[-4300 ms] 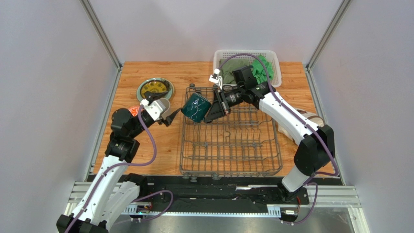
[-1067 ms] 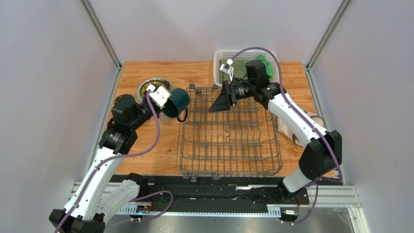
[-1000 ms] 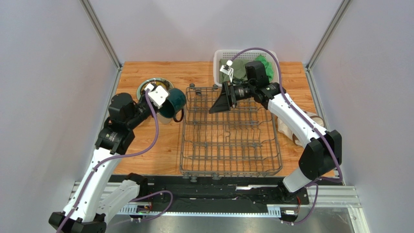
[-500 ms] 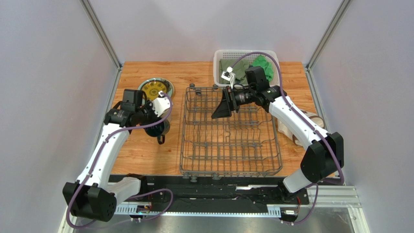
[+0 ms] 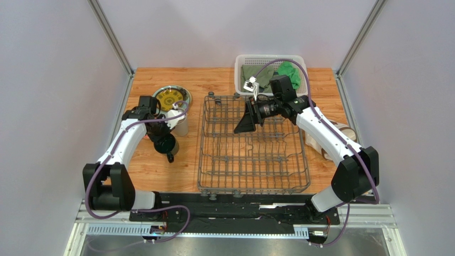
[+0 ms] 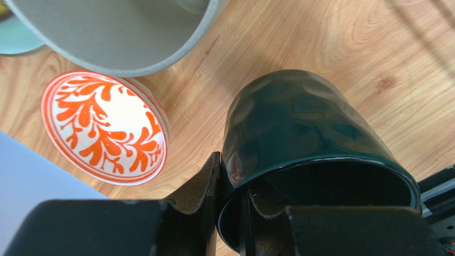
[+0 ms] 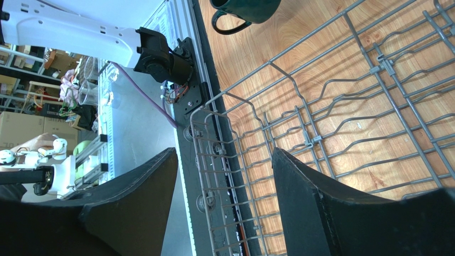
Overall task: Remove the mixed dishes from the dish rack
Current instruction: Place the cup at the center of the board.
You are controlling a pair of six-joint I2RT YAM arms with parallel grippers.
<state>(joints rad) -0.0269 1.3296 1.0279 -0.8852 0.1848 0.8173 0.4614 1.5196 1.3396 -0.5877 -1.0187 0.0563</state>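
My left gripper (image 5: 162,137) is shut on the rim of the dark teal mug (image 5: 165,145), one finger outside (image 6: 205,186) and one inside. The mug (image 6: 310,133) is upright, low over the wood left of the dish rack (image 5: 253,160), its handle toward the near edge. Around it are the tall beige cup (image 5: 180,126), the red-and-white bowl (image 6: 107,125) and the yellow-and-green plate (image 5: 170,98). My right gripper (image 5: 244,121) hangs open over the rack's far part, nothing between its fingers (image 7: 224,154). In the right wrist view the rack wires (image 7: 331,122) lie below.
A white mesh basket (image 5: 241,60) with green cloths (image 5: 288,72) stands behind the rack. A beige fabric thing (image 5: 334,133) lies right of the rack under my right arm. Grey walls close in both sides, and the arm bases line the near edge.
My left arm has swung the mug from beside the rack's far left corner down and nearer, to the wood beside the beige cup. My right gripper has shifted slightly to the right over the rack.
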